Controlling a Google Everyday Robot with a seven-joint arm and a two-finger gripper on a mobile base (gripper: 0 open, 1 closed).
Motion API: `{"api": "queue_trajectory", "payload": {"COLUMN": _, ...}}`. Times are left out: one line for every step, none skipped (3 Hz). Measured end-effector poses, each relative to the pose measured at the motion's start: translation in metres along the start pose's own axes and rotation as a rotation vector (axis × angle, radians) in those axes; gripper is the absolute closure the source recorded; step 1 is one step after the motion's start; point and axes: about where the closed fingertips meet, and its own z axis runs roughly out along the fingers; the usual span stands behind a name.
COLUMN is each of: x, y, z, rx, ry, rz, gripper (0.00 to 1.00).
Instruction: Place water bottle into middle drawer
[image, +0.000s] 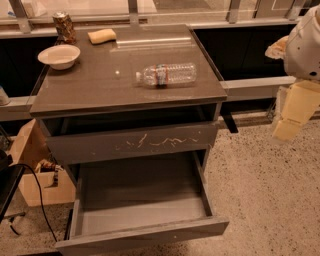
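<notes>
1 white bowl (59, 56) sat left on the cabinet top (100, 92). The water bottle (166, 74) lay sideways mid-top, above the pulled-out middle drawer (150, 235). The gripper (286, 125) hung far right, off the cabinet, its jaws open.

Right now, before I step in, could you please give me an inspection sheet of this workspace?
Surface: glossy grey-brown cabinet top, carrying four things.
Job's things: small clear plastic water bottle lies on its side on the top, cap to the left; wide grey middle drawer pulled open, grey inside showing.
Clutter: white bowl, patterned metal can and yellow sponge at the back left.
Grippers: pale pincer hangs right of the cabinet, apart from the bottle.
Cables: black cable trails down at left.
Surroundings: scratched grey drawer front, cardboard box, speckled floor.
</notes>
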Motion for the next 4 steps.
{"api": "queue_trajectory", "payload": {"x": -0.019, "y": -0.022, "z": 0.004, "rx": 0.023, "ry": -0.026, "rz": -0.036, "gripper": 0.00}}
{"api": "queue_trajectory", "payload": {"x": -0.056, "y": -0.056, "z": 0.018, "rx": 0.067, "ry": -0.038, "rz": -0.131, "gripper": 0.00}}
{"api": "queue_trajectory", "payload": {"x": -0.089, "y": -0.081, "z": 0.035, "rx": 0.108, "ry": -0.040, "rz": -0.217, "gripper": 0.00}}
{"api": "queue_trajectory", "payload": {"x": -0.122, "y": -0.104, "z": 0.061, "rx": 0.135, "ry": -0.076, "rz": -0.287, "gripper": 0.00}}
